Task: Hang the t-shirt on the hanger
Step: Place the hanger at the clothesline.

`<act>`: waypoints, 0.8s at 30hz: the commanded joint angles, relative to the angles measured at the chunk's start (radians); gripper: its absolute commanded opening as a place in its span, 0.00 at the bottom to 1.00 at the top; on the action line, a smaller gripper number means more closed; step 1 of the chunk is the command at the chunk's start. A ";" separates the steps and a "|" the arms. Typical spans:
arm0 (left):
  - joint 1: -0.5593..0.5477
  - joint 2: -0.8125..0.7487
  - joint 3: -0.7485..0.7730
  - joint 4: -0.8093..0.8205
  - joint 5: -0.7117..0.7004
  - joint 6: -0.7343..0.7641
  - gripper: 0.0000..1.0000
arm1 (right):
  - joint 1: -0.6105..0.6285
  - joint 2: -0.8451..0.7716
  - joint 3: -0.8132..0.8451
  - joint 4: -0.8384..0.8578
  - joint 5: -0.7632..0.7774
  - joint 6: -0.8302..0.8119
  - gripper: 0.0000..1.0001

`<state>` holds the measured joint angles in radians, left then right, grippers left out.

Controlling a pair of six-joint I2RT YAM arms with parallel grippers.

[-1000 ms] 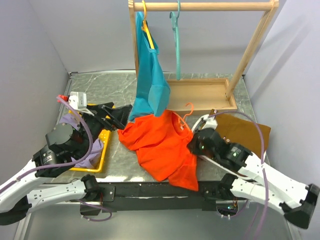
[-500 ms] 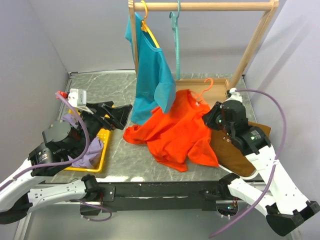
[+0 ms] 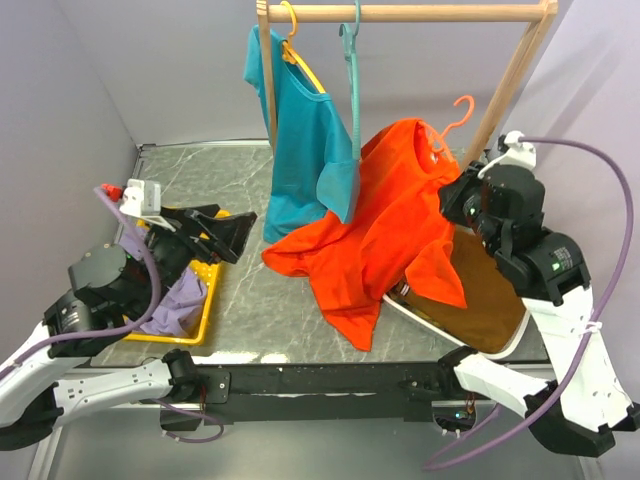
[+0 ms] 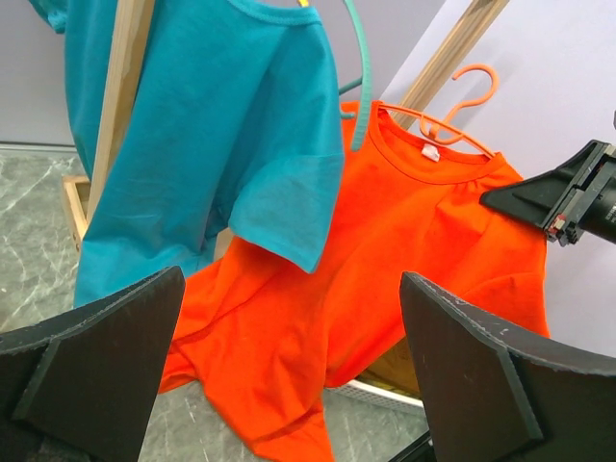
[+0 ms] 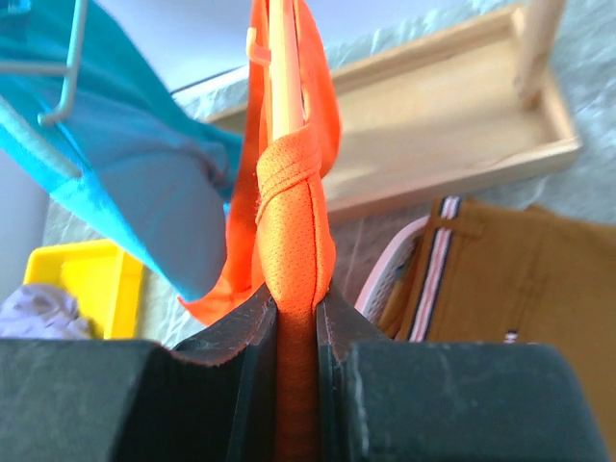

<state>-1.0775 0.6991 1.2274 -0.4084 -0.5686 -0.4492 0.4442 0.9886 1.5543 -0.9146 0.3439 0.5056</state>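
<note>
The orange-red t-shirt (image 3: 380,220) hangs in the air, its lower hem trailing over the table. The thin orange hanger (image 3: 452,118) sits inside its collar, hook up, below the rack's rail and not on it. My right gripper (image 3: 455,198) is shut on the shirt's shoulder seam (image 5: 294,192), with the hanger's arm (image 5: 284,67) running up out of the cloth. My left gripper (image 3: 228,228) is open and empty at the left, apart from the shirt. Its wrist view shows the shirt (image 4: 404,250) and the hanger (image 4: 425,121) beyond its fingers.
A teal-blue t-shirt (image 3: 305,140) on a yellow hanger and a bare teal hanger (image 3: 352,80) hang from the wooden rail (image 3: 400,13). A yellow tray (image 3: 205,310) holds lilac cloth (image 3: 175,305). Brown clothing (image 3: 490,290) lies in a white basket at the right.
My right arm has lifted the t-shirt and hanger off the table, up and to the right toward the rail. My left gripper has drawn back a little to the left.
</note>
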 commanded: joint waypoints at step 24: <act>-0.001 0.005 0.116 -0.040 0.015 0.047 0.99 | -0.038 0.242 0.541 0.080 0.316 -0.252 0.00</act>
<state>-1.0775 0.6983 1.3140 -0.4541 -0.5686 -0.4198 0.4133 1.2095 2.0491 -0.9768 0.6220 0.2970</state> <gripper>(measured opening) 0.994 0.202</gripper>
